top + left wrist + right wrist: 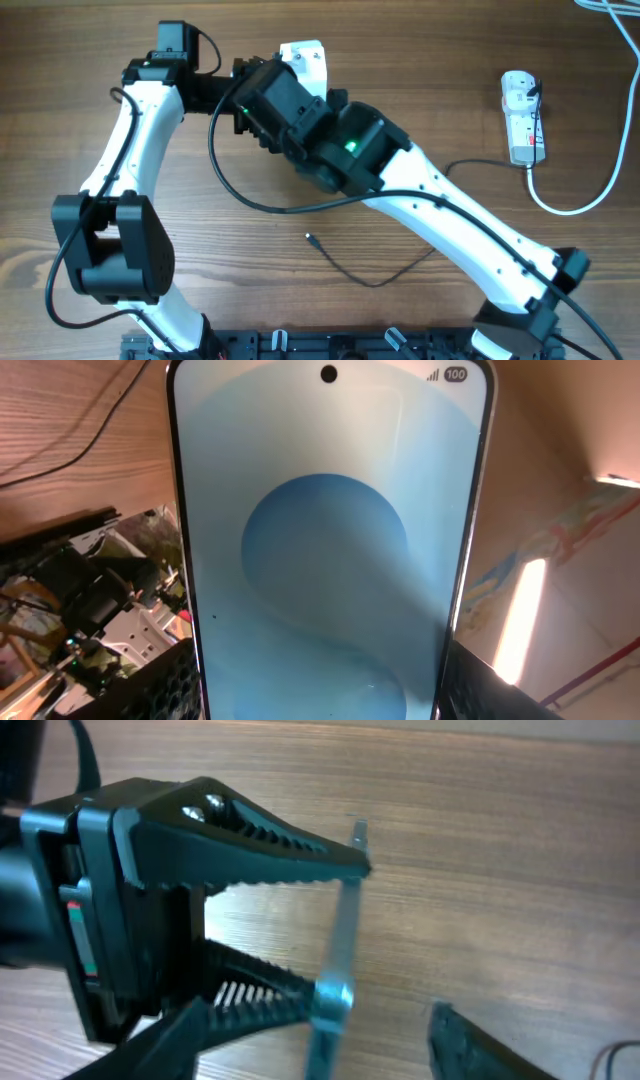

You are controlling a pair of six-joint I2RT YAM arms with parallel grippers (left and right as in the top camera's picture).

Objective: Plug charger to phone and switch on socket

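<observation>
The phone (325, 540) fills the left wrist view with its blue screen lit. My left gripper (320, 685) is shut on its two long edges. From overhead the phone (305, 62) is mostly hidden, held off the table by my left gripper (228, 88). My right gripper (262, 95) is right beside it. In the right wrist view it (318, 1012) is open, and the phone (338, 945) is edge-on between its fingers. The charger's thin dark cable lies on the table with its metal tip (309, 237) free. The white socket (522, 117) lies at the far right.
The socket's thick white cord (585, 205) loops along the right edge of the table. The charger cable (380, 280) curves across the front middle, under my right arm. A black arm cable (240, 190) hangs in a loop between the two arms.
</observation>
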